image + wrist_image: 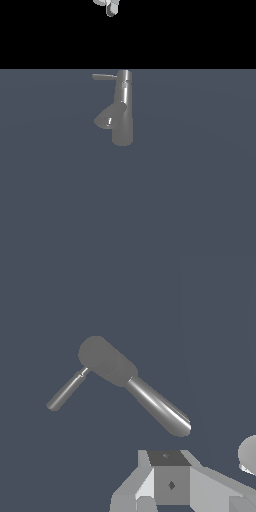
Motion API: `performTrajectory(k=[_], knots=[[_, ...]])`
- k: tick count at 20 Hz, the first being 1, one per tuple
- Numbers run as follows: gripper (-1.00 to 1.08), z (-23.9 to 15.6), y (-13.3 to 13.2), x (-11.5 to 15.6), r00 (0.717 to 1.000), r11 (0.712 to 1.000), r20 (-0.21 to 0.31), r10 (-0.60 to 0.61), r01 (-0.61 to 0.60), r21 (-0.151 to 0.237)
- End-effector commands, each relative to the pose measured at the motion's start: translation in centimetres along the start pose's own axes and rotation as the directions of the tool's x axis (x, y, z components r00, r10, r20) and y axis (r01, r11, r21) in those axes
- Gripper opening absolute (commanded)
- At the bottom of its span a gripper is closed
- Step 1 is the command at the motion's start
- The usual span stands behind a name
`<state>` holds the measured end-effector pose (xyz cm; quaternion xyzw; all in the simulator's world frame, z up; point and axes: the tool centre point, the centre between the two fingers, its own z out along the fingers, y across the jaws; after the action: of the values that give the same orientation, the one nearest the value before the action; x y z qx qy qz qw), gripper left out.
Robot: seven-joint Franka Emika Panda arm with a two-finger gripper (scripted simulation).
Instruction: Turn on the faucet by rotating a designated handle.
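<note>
Up close in the wrist view, the gripper shows only its grey body at the edge of frame; the fingers aren't visible, so whether the claw is open or closed I cannot tell, though nothing appears to be held. Beyond it, well apart, lies the faucet, seen from above, its cone spout reaching one way and the slim handle jutting off another. In the exterior view the faucet stands upright on the grey floor, handle pointing toward the exterior view's left at the column's top, gripper high overhead. By my read, no contact yet: approach and rotation both remain.
</note>
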<state>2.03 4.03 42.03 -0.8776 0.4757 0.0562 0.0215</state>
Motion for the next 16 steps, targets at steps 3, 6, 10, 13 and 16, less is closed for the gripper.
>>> performTrajectory(k=[3,6,10,13,16], knots=[[-1.00,1.9,-3.1,1.2,0.993,0.993,0.000,0.114,-0.114,0.004],[-1.00,3.3,-5.0,1.9,0.982,0.982,-0.001,0.188,-0.188,0.005],[-1.00,5.5,-7.6,2.7,0.959,0.959,-0.002,0.283,-0.283,0.007],[-1.00,7.2,-9.4,3.3,0.936,0.936,-0.004,0.353,-0.353,0.009],[-1.00,9.1,-11.2,3.8,0.908,0.908,-0.007,0.419,-0.419,0.011]])
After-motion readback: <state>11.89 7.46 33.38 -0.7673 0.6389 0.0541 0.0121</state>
